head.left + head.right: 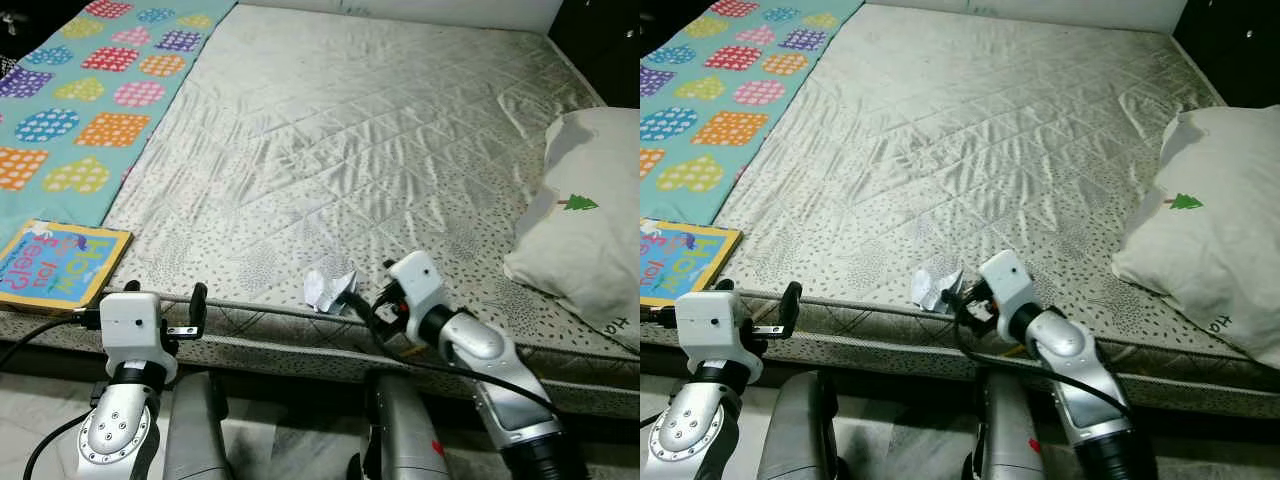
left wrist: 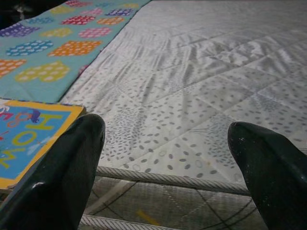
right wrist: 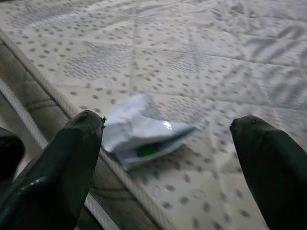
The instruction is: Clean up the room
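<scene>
My right pincer (image 1: 362,297) gapes wide just short of the crumpled wrapper (image 1: 329,286) — I should ease forward, straddle it, then pinch — left pincer (image 1: 187,310) open, idle

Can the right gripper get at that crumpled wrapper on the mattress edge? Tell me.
Probably yes. The right gripper is open and aimed at the crumpled wrapper, which lies just beyond its fingertips with nothing in between.
</scene>
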`<state>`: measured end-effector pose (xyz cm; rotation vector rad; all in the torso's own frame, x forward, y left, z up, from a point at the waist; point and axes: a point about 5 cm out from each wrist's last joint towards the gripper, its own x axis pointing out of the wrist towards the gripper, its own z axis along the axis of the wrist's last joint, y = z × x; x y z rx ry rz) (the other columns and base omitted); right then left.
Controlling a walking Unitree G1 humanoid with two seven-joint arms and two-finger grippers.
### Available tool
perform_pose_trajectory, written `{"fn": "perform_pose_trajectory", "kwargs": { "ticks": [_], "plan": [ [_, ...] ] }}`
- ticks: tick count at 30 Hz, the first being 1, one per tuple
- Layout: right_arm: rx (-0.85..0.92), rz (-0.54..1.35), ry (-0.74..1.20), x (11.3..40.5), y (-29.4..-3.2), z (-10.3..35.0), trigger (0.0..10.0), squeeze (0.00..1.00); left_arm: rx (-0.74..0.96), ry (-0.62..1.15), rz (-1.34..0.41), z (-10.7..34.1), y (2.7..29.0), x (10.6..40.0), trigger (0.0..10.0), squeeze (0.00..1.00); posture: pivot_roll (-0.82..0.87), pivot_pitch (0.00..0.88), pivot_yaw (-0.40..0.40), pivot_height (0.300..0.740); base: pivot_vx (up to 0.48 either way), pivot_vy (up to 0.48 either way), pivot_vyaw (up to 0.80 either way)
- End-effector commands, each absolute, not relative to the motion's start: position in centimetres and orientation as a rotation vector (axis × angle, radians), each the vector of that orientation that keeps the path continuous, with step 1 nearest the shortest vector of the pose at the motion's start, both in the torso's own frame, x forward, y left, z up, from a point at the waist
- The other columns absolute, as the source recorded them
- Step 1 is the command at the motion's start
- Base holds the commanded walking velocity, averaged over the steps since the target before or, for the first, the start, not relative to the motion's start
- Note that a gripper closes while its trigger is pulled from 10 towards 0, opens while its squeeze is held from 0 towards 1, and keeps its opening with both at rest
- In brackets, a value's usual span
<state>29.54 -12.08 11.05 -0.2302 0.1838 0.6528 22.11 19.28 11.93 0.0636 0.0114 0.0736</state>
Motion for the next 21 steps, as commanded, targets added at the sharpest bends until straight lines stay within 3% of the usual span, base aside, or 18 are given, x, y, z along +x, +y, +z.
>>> {"fn": "perform_pose_trajectory", "kwargs": {
  "ticks": [1,10,16,21],
  "plan": [
    [-0.244,0.679,0.161,29.6,-11.7,11.3,10.0,0.0,0.08,0.008,0.089,12.3,19.7,21.8,10.0,0.0,0.08,0.151,-0.079,0.522,0.0,0.0,0.8],
    [-0.198,0.535,0.207,31.5,-12.0,10.8,10.0,0.0,0.083,0.028,0.084,12.4,19.7,21.1,10.0,0.0,0.1,0.164,-0.074,0.522,0.0,0.0,0.65],
    [-0.24,0.406,0.148,32.7,-11.3,10.7,10.0,0.0,0.097,0.032,0.067,12.6,19.6,21.2,10.0,0.0,0.11,0.169,-0.064,0.522,0.0,0.0,0.0],
    [-0.242,0.397,0.228,33.2,-11.1,9.9,10.0,0.0,0.109,0.03,0.071,12.9,19.9,21.2,10.0,0.0,0.12,0.167,-0.065,0.522,0.0,0.0,0.0]
  ]
}}
